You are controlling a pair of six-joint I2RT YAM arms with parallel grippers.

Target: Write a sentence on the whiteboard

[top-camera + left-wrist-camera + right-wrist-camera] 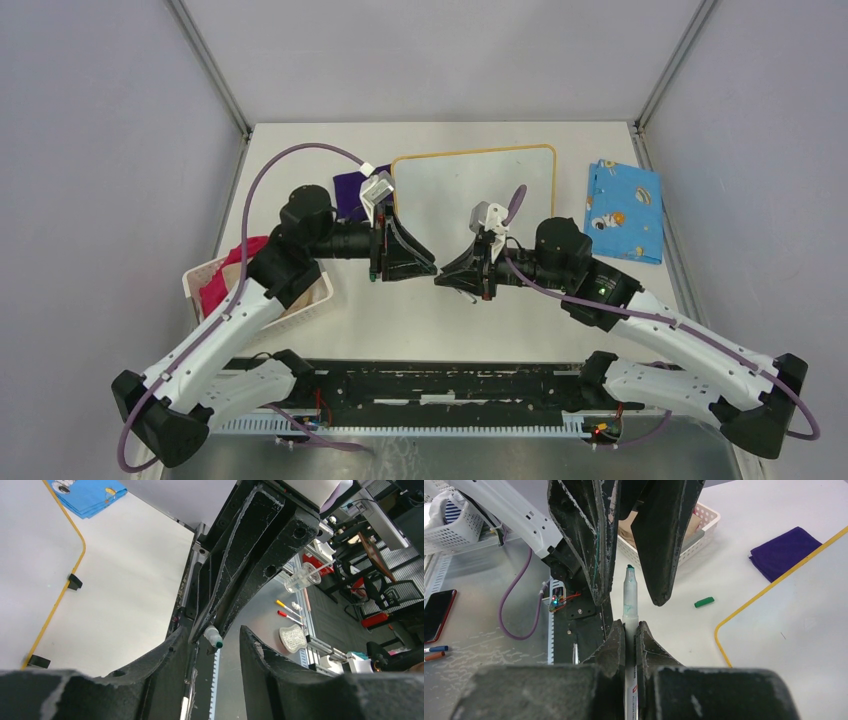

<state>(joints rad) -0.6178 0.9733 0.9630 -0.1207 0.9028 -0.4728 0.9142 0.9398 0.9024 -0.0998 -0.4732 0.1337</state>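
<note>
The whiteboard (470, 185) lies flat at the back middle of the table, with a thin orange frame (75, 535) and a blank white face (804, 615). No sentence shows on it. In front of the board my two grippers meet tip to tip. My right gripper (629, 625) is shut on a white marker (630, 597) whose bare green tip points at the left arm. My left gripper (214, 630) is open, its jaws either side of that green tip (218, 642) with a gap on each side. From above, the left gripper (432, 268) and right gripper (442, 280) nearly touch.
A small green marker cap (704, 601) lies loose on the table near the board's corner. A purple cloth (350, 190) sits left of the board and a blue patterned cloth (623, 210) right of it. A white basket (200, 280) holding pink fabric stands at the left.
</note>
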